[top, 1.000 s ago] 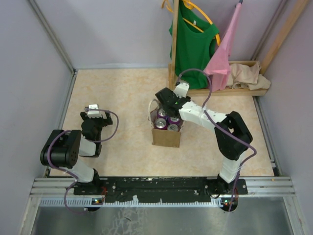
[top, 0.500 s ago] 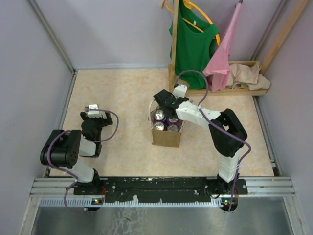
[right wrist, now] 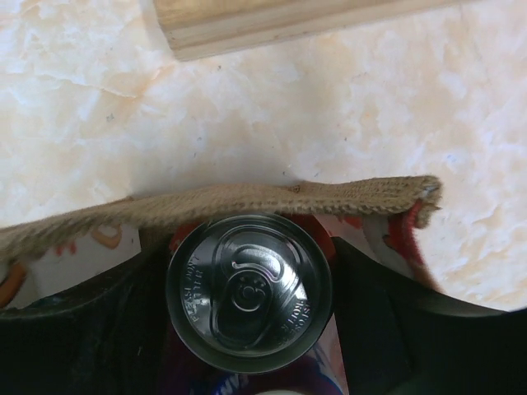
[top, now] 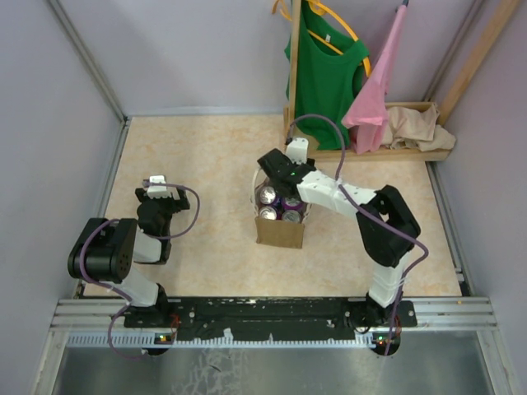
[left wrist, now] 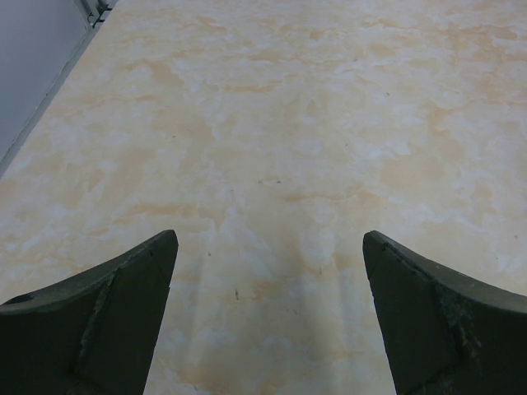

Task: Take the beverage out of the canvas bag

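Note:
The tan canvas bag (top: 278,233) stands upright at the table's middle with several purple beverage cans (top: 280,210) inside. My right gripper (top: 275,179) reaches down into the bag's far end. In the right wrist view its dark fingers (right wrist: 375,321) sit tight on both sides of one silver-topped can (right wrist: 247,292), just inside the bag's woven rim (right wrist: 247,197); the gripper (right wrist: 249,271) looks shut on that can. My left gripper (top: 156,188) is open and empty low over the bare table (left wrist: 270,247), far left of the bag.
A wooden rack stands behind the bag with a green shirt (top: 325,66), a pink cloth (top: 379,82) and a beige cloth (top: 420,127). Its wooden base bar (right wrist: 272,20) lies close behind the bag. Grey walls enclose the table.
My right gripper has settled around a far-row can. The left arm has not moved.

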Motion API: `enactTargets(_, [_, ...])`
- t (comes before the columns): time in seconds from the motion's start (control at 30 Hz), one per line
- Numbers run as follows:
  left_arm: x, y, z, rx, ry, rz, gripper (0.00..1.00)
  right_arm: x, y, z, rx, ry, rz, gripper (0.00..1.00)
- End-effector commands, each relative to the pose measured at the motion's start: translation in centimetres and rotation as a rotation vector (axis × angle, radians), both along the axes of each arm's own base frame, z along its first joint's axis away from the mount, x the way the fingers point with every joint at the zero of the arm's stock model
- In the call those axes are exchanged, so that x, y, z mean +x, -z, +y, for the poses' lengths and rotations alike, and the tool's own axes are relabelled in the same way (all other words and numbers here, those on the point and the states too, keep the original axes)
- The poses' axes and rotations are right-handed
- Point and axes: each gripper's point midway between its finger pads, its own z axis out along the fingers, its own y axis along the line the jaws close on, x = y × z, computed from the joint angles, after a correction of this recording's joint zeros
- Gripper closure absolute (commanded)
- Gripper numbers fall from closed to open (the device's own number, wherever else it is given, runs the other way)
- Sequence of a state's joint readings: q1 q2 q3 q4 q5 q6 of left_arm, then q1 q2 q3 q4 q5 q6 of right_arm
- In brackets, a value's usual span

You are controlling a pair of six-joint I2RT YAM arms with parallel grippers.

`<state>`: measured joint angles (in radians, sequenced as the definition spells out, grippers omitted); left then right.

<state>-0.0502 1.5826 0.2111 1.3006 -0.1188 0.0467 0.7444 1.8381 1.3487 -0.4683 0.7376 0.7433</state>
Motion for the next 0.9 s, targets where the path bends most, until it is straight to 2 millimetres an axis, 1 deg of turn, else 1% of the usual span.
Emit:
enactTargets(0.0, [0.5,-0.5,-0.3,0.005,0.011,-0.019,0.0,0.9,-11.2,-1.1,-0.046,-0.031,-0.235,1.0])
enactTargets(0.03, [0.5,-0.5,-0.3,0.005,0.011,-0.019,0.0,0.8,-13.0,-1.2,-0.034,-0.04,-0.269,1.0])
enactTargets(0.1, [0.5,-0.5,-0.3,0.006,0.011,-0.019,0.0,0.5,-15.7,-1.1,-0.017,-0.067,-0.318,1.0])
enactTargets(0.2, [0.4,-0.5,-0.3,0.006,0.011,-0.018,0.0,-0.2,-19.1,-1.1,0.003,-0.098,-0.382,1.0])
enactTargets(0.3, [0.5,-0.5,-0.3,0.006,0.011,-0.019,0.0,-1.3,-21.9,-1.5,0.019,-0.112,-0.438,1.0])
enactTargets(0.4, [0.4,-0.5,-0.3,0.006,0.011,-0.018,0.0,-2.6,-25.1,-3.0,0.038,-0.099,-0.508,1.0])
enactTargets(0.53, [0.4,-0.4,-0.3,0.006,0.013,-0.018,0.0,-4.6,-28.5,-6.3,0.046,-0.044,-0.598,1.0])
enactTargets(0.67, [0.4,-0.5,-0.3,0.006,0.012,-0.018,0.0,-6.8,-30.6,-10.6,0.001,0.065,-0.652,1.0])
enactTargets(0.73, [0.4,-0.4,-0.3,0.006,0.012,-0.017,0.0,-7.9,-31.0,-12.8,-0.021,0.125,-0.669,1.0])
enactTargets(0.77, [0.5,-0.5,-0.3,0.006,0.013,-0.019,0.0,-8.3,-30.9,-13.6,-0.022,0.14,-0.671,1.0])
enactTargets(0.8, [0.5,-0.5,-0.3,0.006,0.012,-0.019,0.0,-8.8,-30.6,-14.8,-0.03,0.173,-0.667,1.0])
enactTargets(0.87, [0.5,-0.5,-0.3,0.006,0.013,-0.019,0.0,-9.4,-29.5,-17.1,-0.04,0.227,-0.647,1.0])
